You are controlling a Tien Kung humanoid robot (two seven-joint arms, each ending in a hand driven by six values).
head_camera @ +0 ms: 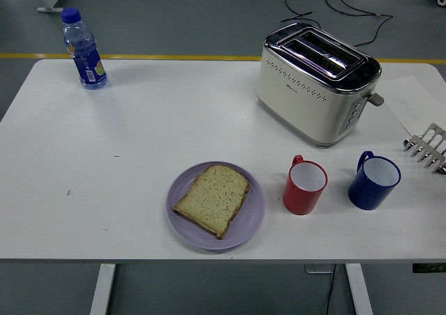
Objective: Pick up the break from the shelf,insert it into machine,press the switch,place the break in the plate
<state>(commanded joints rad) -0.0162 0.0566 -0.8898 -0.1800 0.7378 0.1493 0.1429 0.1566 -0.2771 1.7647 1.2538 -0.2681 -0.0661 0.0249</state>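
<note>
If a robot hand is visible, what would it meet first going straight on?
Neither hand is in view, so no direction can be read. Nearest the right edge lies the grey metal rack.

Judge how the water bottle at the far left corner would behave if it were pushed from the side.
The water bottle stands upright, tall on a narrow base, so a high push would probably tip it. Its round body would likely roll on the table afterwards. It looks filled, so probably heavy for its size.

A lab or workshop: grey floor, yellow floor line; loose cables.
</note>
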